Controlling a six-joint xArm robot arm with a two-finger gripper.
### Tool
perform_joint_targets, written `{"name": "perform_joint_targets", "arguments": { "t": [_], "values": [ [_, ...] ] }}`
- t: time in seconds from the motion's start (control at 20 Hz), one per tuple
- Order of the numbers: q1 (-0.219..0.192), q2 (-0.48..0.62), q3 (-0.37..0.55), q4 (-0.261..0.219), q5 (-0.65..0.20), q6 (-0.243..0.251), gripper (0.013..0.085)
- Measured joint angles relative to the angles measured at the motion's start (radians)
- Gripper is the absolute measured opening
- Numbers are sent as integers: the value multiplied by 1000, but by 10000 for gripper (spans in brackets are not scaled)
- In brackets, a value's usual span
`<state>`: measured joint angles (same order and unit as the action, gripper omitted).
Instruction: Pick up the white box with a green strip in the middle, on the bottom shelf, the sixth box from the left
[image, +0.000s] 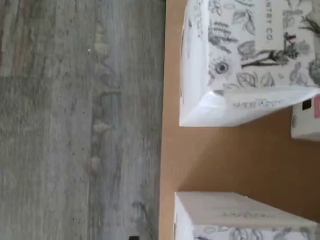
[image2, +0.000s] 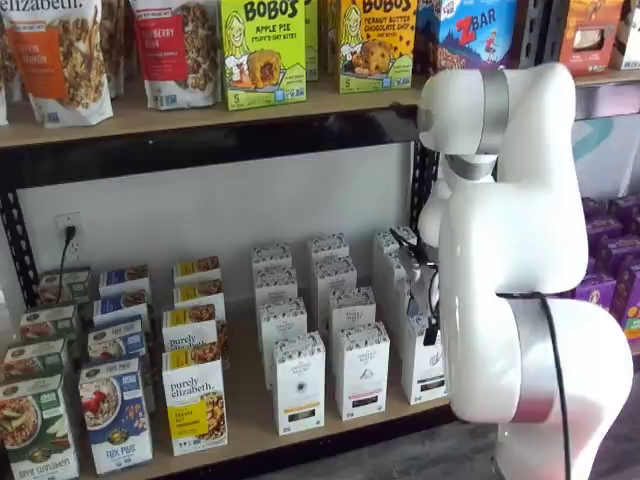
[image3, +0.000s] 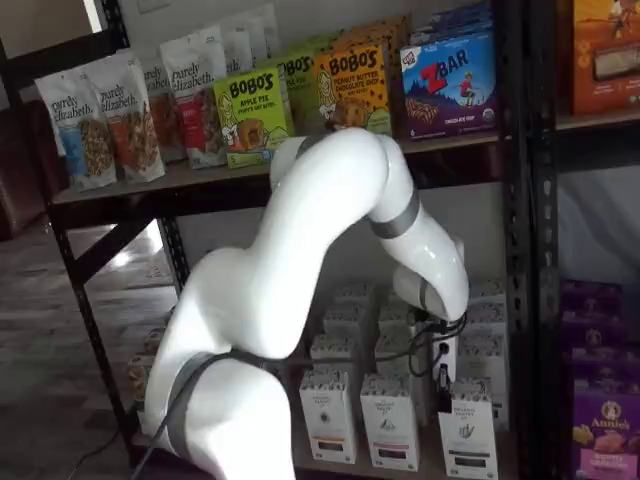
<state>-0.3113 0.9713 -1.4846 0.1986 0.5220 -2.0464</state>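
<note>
The white box (image2: 424, 365) stands at the right end of the front row on the bottom shelf (image2: 335, 422), its upper part behind the arm. It has a patterned top band and a dark strip low on its front. It also shows in a shelf view (image3: 468, 432). My gripper (image2: 431, 322) hangs low beside it. Only a black finger (image3: 443, 378) and a cable show, side-on, so I cannot tell whether it is open. The wrist view shows two white cartons with patterned tops (image: 250, 50) (image: 240, 217) and bare board (image: 240, 155) between them.
Two more white cartons (image2: 362, 370) (image2: 300, 385) stand left of the white box, then a yellow purely elizabeth box (image2: 195, 400). More white cartons fill the rows behind. My white arm (image2: 520, 260) stands at the shelf's right. Grey plank floor (image: 75, 125) lies beyond the shelf edge.
</note>
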Motion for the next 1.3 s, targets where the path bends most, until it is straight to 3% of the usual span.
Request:
{"name": "perform_joint_targets", "arguments": {
  "t": [0.4, 0.6, 0.85, 1.1, 1.3],
  "values": [
    [6, 72, -93, -111, 26, 103, 850],
    [7, 100, -134, -189, 58, 171, 850],
    [11, 124, -165, -230, 71, 210, 850],
    [18, 148, -186, -316, 66, 290, 850],
    [20, 160, -199, -311, 70, 288, 850]
  ]
}}
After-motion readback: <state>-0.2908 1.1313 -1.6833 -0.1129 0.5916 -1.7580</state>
